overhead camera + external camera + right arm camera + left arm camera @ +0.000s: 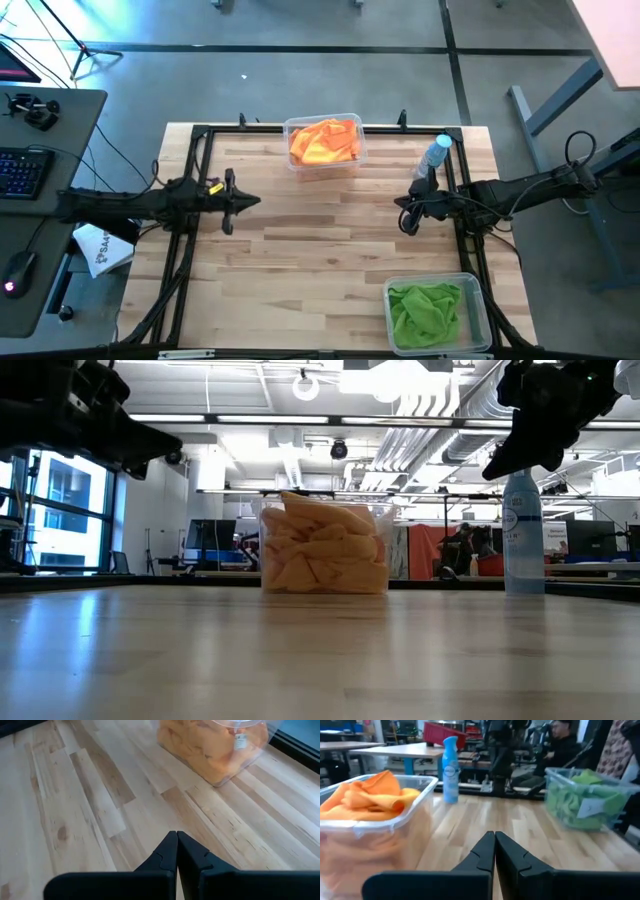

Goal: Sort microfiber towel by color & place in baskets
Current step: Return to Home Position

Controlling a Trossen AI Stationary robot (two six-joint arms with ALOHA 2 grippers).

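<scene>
Orange towels [324,142] fill a clear basket [353,162] at the table's far edge, also seen in the left wrist view [370,797] and the right wrist view [210,745]. Green towels [425,312] lie in a second clear basket [480,310] at the near right corner. My left gripper [257,201] hangs shut over the table's left part, holding nothing. My right gripper [400,205] hangs shut over the right part, also holding nothing. In each wrist view the fingers of my left gripper [495,837] and my right gripper [177,837] meet.
A clear spray bottle with a blue cap [436,154] stands at the far right, close to my right arm. A black frame [196,180] runs along the table's edges. Bare wood lies between the two grippers. A person [560,745] sits beyond the table.
</scene>
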